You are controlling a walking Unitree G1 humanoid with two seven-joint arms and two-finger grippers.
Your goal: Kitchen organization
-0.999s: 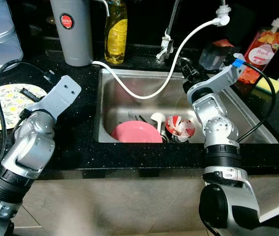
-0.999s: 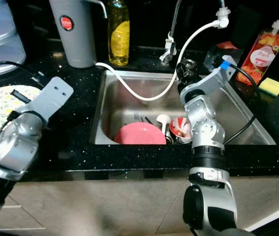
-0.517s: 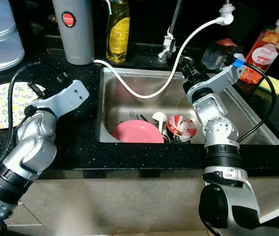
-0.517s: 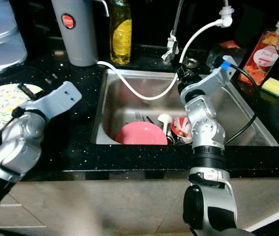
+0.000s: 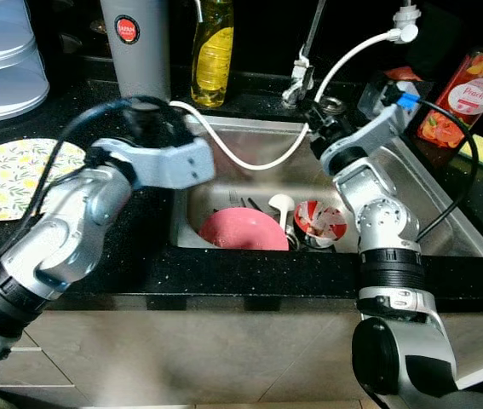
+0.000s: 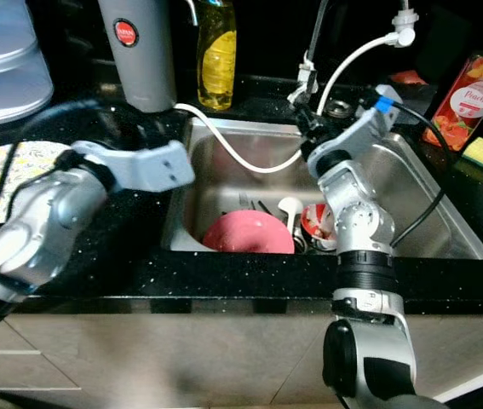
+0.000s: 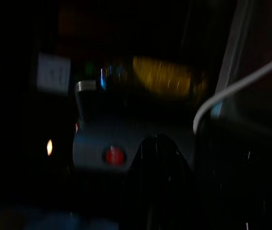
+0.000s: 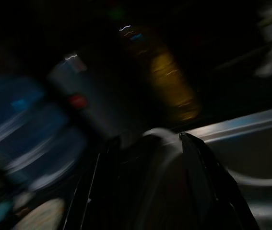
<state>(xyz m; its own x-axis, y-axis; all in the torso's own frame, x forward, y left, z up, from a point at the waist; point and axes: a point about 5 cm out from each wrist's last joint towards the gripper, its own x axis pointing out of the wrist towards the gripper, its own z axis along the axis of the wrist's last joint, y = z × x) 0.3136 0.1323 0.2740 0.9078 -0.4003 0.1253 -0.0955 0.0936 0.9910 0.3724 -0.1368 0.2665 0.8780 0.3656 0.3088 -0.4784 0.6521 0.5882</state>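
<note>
Black speckled counter (image 5: 139, 264) wraps the whole scene, with the steel sink (image 5: 445, 226) sunk into it; the right arm is up over that sink, the left over the counter to its left, so everything here is placed off the grippers.

The left gripper (image 5: 143, 128) is blurred at the sink's back-left corner; in the left wrist view its fingers (image 7: 157, 158) read as one dark mass, so it looks closed with nothing in it, though the blur makes that shaky. Straight beyond it stands the tall grey canister (image 5: 137, 47) with a red badge; just beside that, the yellow soap bottle (image 5: 211, 51); out to the left gripper's left side lies the lemon-print plate (image 5: 11, 175) on the counter, and further back a stack of clear containers (image 5: 2, 51).

The right gripper (image 5: 319, 128) sits at the back rim of the sink near the faucet (image 5: 302, 72); its fingers (image 8: 200, 167) are spread apart in the right wrist view, holding nothing that I can make out. The white hose (image 5: 258, 162) sags into the basin between the two grippers.

Below and in front of the right gripper, in the basin: the pink plate (image 5: 241, 232), a red-and-white cup (image 5: 319, 223), and a white spoon (image 5: 280, 204) between them, forks poking out behind. Off to its right side, the peach pump bottle (image 5: 467, 98); then the yellow sponge (image 5: 478, 151).
</note>
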